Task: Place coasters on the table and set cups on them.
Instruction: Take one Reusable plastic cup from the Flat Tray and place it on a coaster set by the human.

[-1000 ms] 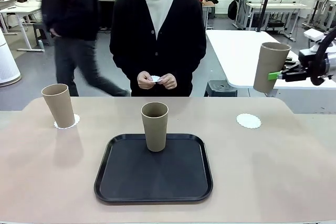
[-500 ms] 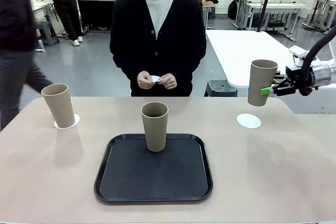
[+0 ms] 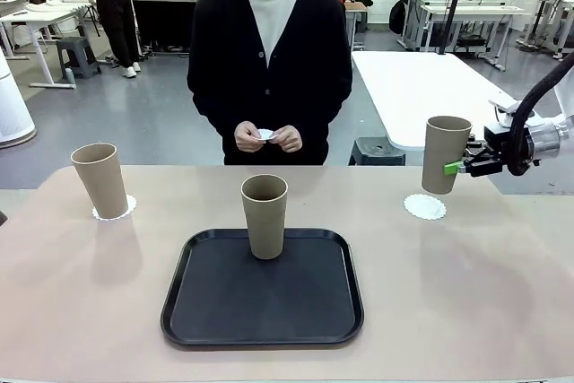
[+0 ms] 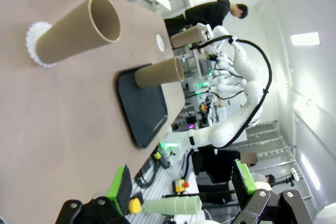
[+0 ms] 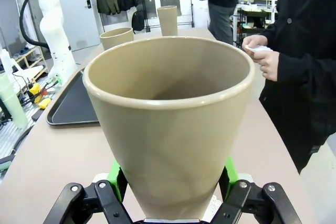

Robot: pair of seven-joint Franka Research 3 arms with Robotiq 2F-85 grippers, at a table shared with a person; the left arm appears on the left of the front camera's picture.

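3 tall tapered taupe cups [image 3: 265,217] (1 cup [image 3: 446,154] between the pinching right fingers [image 3: 451,168]); left fingers [image 4: 119,187] spread.

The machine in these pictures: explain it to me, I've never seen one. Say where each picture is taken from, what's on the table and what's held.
Two white robot arms share a beige table with a person. The wide picture looks across from the robot's side; the other two come from cameras on each arm's wrist. The right gripper is shut on a brown cup, in the air above a bare white coaster. The left gripper is open and empty. Another cup stands on a coaster; a third cup stands on a black tray. The person's hands hold something small and white.
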